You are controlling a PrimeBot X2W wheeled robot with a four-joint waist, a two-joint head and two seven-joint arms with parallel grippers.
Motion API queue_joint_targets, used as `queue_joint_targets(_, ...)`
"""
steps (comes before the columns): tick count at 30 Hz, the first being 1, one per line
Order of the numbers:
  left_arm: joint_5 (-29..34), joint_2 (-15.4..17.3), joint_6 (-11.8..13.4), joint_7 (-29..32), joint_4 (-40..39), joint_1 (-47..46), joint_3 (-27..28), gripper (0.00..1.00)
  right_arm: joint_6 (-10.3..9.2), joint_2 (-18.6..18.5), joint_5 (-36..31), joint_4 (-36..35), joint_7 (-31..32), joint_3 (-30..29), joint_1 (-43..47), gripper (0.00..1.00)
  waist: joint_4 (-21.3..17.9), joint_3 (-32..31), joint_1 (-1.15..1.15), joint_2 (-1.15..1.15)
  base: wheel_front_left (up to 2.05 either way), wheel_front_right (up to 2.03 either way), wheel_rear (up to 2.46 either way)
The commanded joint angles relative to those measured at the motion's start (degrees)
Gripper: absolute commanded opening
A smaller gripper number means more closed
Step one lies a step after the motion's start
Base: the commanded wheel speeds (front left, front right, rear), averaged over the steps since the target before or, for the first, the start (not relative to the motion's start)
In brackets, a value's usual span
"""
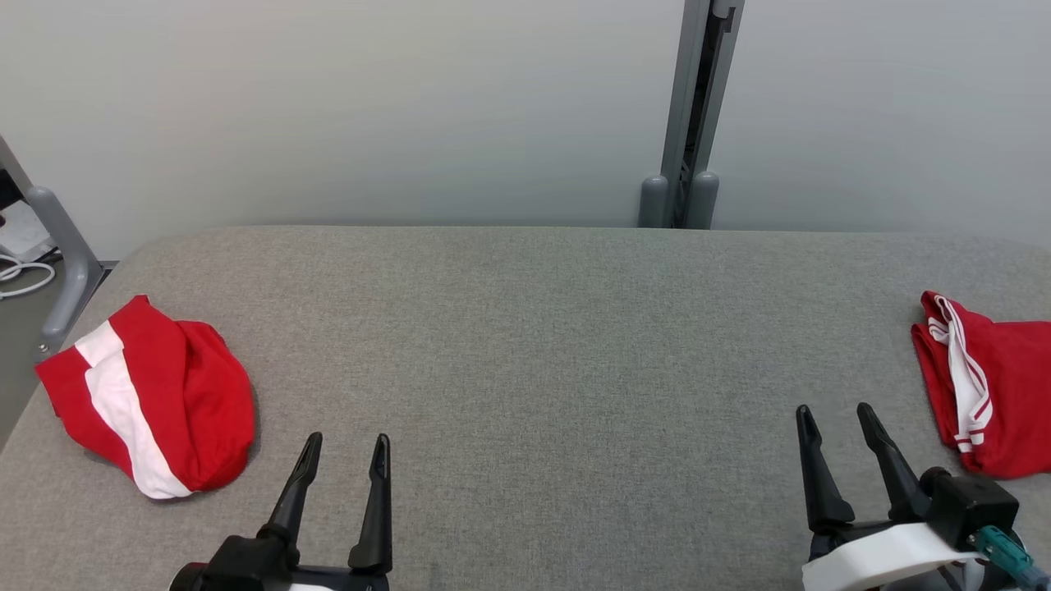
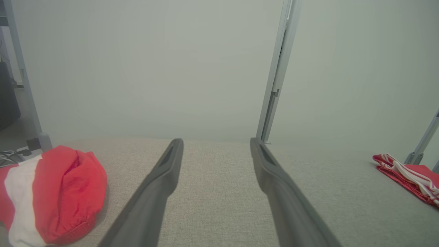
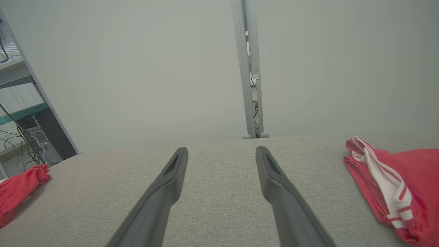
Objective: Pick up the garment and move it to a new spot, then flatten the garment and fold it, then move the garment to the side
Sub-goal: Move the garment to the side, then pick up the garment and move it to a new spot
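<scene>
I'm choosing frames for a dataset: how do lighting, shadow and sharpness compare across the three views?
Head view: even, soft light, crisp weave on the table, a faint shadow under the left garment. Left wrist view: pale and hazy, its fingers blurred close up. Right wrist view: equally washed out, yet the right garment reads clearly.

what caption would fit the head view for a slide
Open left claw and right claw over a grey table, a bunched red-and-white garment far left, a striped red garment far right
</scene>
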Motion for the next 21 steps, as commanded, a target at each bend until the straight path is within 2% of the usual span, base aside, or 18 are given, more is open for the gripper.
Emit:
queue_joint_targets(1, 0.06, 0.21, -0.19, -0.21, 0.04, -0.63, 0.05, 1.0, -0.01, -0.18, -0.51, 0.13, -0.39, 0.26, -0.15, 1.0, -0.02, 0.04, 0.0, 0.0, 0.0, 0.0, 0.0)
queue_joint_targets(16, 0.49, 0.22, -0.19, -0.21, 0.16, -1.2, -0.42, 1.0, -0.01, -0.21, -1.32, 0.11, -0.44, -0.09, 0.05, 1.0, 0.19, 0.5, 0.0, 0.0, 0.0, 0.0, 0.0)
queue_joint_targets(21, 0.61, 0.22, -0.54, -0.21, 0.36, -1.41, -1.32, 1.0, 0.0, -0.18, -1.22, -0.28, -0.4, -0.6, 0.64, 1.0, 2.23, 1.01, 0.0, 0.0, 0.0, 0.0, 0.0)
